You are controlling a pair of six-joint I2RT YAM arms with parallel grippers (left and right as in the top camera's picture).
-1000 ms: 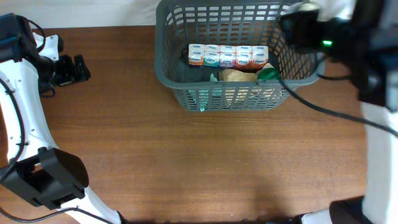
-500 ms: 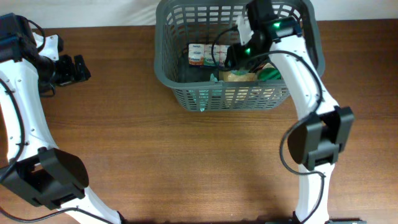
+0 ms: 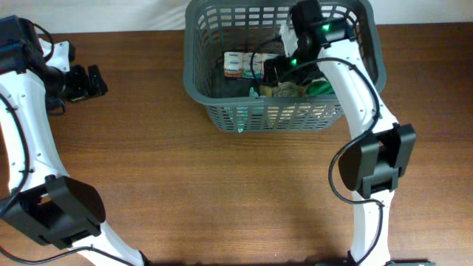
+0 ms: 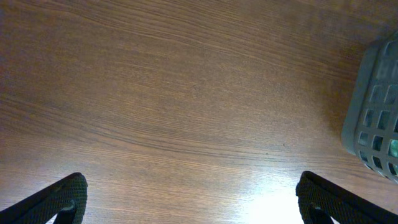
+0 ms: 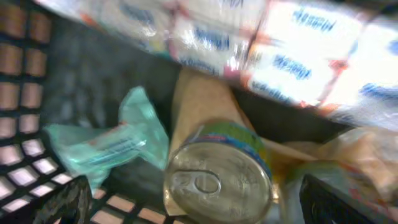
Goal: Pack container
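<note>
The dark grey basket (image 3: pixel 198 81) stands at the table's far edge; its corner shows in the left wrist view (image 4: pixel 373 118). My right gripper (image 3: pixel 275 71) is down inside it, open. In the right wrist view its fingers (image 5: pixel 199 202) are spread wide on either side of a tin can with a pull-tab lid (image 5: pixel 217 177), and neither finger touches the can. The can rests against a brown paper bag (image 5: pixel 199 99). My left gripper (image 3: pixel 96 80) is open and empty over bare table at the far left (image 4: pixel 196 208).
Inside the basket lie a row of white wrapped packs (image 3: pixel 240 65) (image 5: pixel 280 37), a teal packet (image 5: pixel 112 146) at the lattice wall, and a green packet (image 3: pixel 325 87). Brown wooden tabletop (image 3: pixel 222 192) stretches in front of the basket.
My right arm has swung from above the basket's right rim down into the basket, then a little lower and to the left. The left arm has not moved.
</note>
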